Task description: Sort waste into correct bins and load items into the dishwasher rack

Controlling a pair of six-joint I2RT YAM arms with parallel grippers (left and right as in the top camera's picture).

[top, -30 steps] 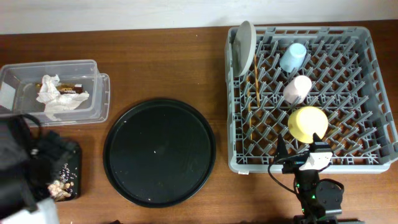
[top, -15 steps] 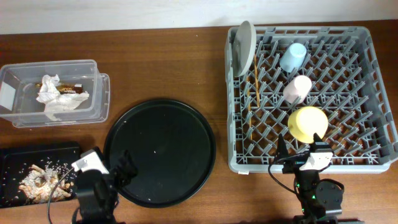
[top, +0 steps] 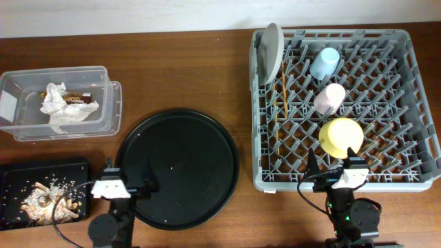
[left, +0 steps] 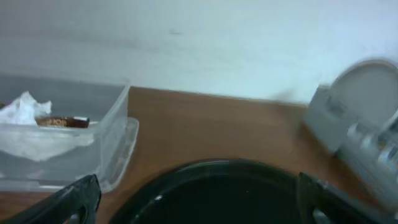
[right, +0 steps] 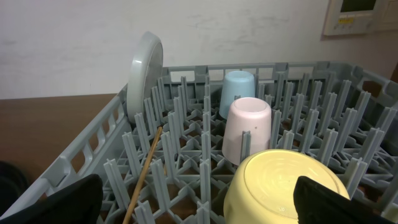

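The grey dishwasher rack (top: 403, 103) holds the upright white-grey plate (top: 271, 54), wooden chopsticks (top: 282, 93), blue cup (top: 324, 63), pink cup (top: 329, 98) and upturned yellow bowl (top: 340, 136). The right wrist view shows the plate (right: 144, 74), chopsticks (right: 146, 168), both cups and the bowl (right: 286, 186). The clear tub (top: 110, 103) holds the white tissue (top: 65, 110) with its brown wrapper (left: 62, 122). The flat black tray (top: 21, 176) holds the beige food scraps (top: 43, 200). My left gripper (top: 129, 178) (left: 199, 205) is open and empty at the round tray's front left edge. My right gripper (top: 333, 165) (right: 199, 208) is open and empty at the rack's front edge.
A large round black tray (top: 177, 167) lies on the wooden table between the bins and the rack, and it also shows in the left wrist view (left: 236, 193). A pale wall runs along the table's far side.
My left arm has moved right, from over the flat black tray to the round tray's front left edge, uncovering the food scraps. The right arm has not moved.
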